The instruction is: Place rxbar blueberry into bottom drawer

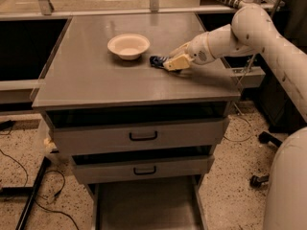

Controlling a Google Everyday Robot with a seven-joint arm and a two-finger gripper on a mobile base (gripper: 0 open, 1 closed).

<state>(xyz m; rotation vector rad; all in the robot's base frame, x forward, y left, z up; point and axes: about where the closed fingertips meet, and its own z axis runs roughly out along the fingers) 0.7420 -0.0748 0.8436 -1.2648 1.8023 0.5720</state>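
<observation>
Where the smooth grey countertop (pixel 96 83) caps the cabinet, a rounded white arm (pixel 268 37) reaches in from the right. Lowest down, the bottom drawer (pixel 144 205) stands pulled out, with a flat grey metal floor and thin side walls, under two grey drawer fronts (pixel 96 140) with black handles. A round cream bowl (pixel 128 46) sits on top. Just right of it, the tan gripper (pixel 170 62) meets the flat dark-blue rxbar blueberry (pixel 156 60) lying on the countertop. It clamps the bar.

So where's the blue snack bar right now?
The snack bar lies on the tabletop, between the cream bowl and the claw at its right end.
</observation>
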